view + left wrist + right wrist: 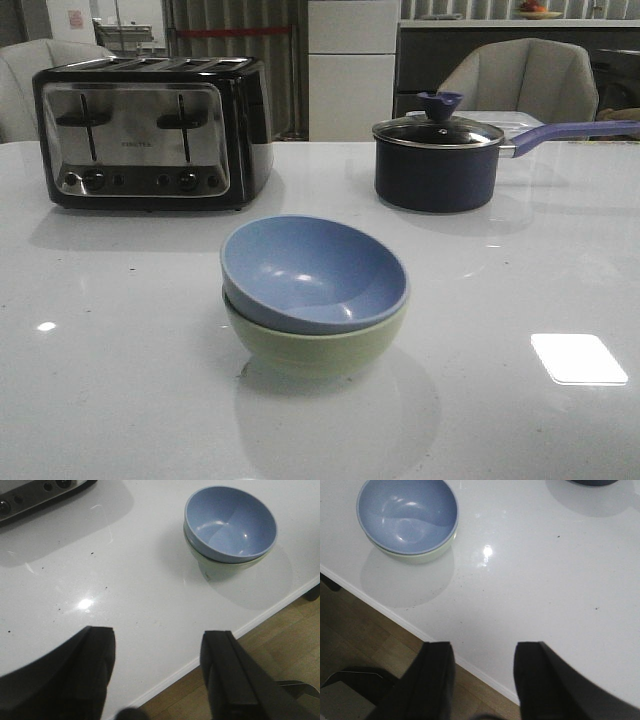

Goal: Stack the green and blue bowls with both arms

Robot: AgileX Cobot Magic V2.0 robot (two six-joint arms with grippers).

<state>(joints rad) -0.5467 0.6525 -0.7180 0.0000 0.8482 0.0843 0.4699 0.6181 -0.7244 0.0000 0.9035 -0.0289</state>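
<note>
The dusty blue bowl (312, 270) sits nested inside the pale green bowl (315, 350), slightly tilted, at the middle front of the white table. The stack shows in the left wrist view, blue bowl (230, 522) over green bowl (215, 570), and in the right wrist view, blue bowl (407, 515) over green bowl (427, 556). My left gripper (157, 645) is open and empty over the table's front edge, well away from the bowls. My right gripper (484, 655) is open and empty over the front edge too. Neither gripper shows in the front view.
A black and silver toaster (155, 130) stands at the back left. A dark navy saucepan (440, 160) with a glass lid and a long handle stands at the back right. The table's front edge (210, 652) and wooden floor (365, 640) lie under both grippers.
</note>
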